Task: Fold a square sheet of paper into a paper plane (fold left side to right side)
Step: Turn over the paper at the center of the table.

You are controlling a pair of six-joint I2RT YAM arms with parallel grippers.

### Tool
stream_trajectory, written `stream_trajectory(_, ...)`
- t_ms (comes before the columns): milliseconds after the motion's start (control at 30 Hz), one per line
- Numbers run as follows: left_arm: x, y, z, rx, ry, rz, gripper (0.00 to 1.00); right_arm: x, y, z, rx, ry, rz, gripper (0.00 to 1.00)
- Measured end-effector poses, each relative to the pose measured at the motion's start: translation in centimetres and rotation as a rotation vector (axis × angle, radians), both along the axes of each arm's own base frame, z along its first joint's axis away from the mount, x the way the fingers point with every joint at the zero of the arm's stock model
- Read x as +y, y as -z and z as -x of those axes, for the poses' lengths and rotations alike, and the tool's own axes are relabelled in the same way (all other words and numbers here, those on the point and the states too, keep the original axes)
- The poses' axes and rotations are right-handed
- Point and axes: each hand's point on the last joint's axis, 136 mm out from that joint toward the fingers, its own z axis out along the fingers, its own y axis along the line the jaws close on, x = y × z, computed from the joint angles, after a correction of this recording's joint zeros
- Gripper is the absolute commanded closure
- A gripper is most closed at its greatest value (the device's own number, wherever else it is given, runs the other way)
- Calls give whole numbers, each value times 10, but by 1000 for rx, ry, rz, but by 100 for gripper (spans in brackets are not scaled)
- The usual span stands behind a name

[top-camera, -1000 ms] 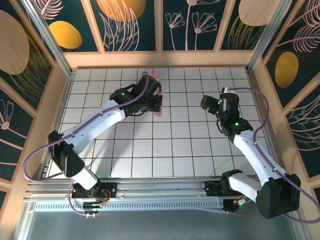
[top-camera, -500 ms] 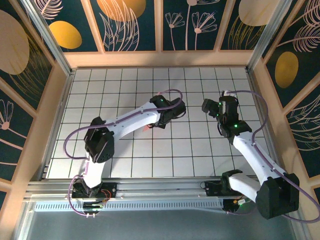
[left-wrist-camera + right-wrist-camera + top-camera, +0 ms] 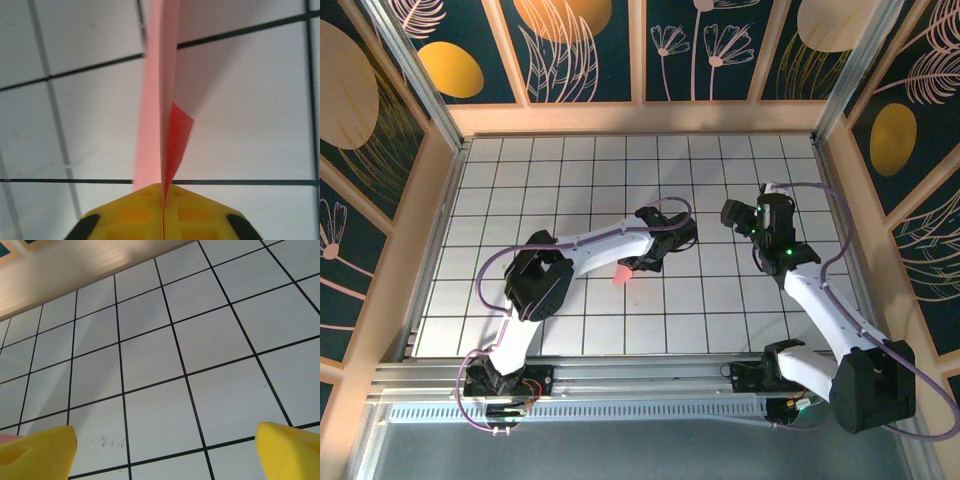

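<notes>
Pink folded paper (image 3: 159, 100), plain-faced, sits clamped in the left pincer (image 3: 163, 200), while the right pincer (image 3: 165, 452) stands wide apart.

This is a robotics lab cell. A white gridded tabletop (image 3: 720, 300) is walled from nine through twelve to three o'clock by navy floral panels (image 3: 580, 50) in pale wood frames. An aluminium rail (image 3: 640, 385) at six o'clock anchors two robot arms (image 3: 815, 290).

The folded pink paper (image 3: 159, 110) at frame centre is looking thin and matt, with a sharp crease. The left tool (image 3: 163, 196) and right tool (image 3: 165, 452) are showing yellow moulded plastic, faintly grainy. The counter (image 3: 215, 340) is gleaming softly, smooth white tiles. Its upper border (image 3: 640, 118) is looking like pale matt wood.
</notes>
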Motion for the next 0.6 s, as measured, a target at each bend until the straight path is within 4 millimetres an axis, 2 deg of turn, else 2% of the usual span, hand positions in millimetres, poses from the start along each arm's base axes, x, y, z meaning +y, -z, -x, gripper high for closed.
stream_trajectory(100,-16,5,2,29,8,77,79,2,1,0,5,-10,-9,8)
stream_trajectory(200,-28,8,3,50,22,123,65,3,2,-1,7,-17,-15,8)
stream_trajectory(300,-41,10,3,66,35,176,57,6,5,-1,17,-31,-23,8)
stream_trajectory(500,-66,5,-8,75,52,346,48,13,12,-1,46,-67,-43,9)
stream_trajectory(600,-67,-8,-16,65,46,465,46,21,14,0,62,-103,-67,12)
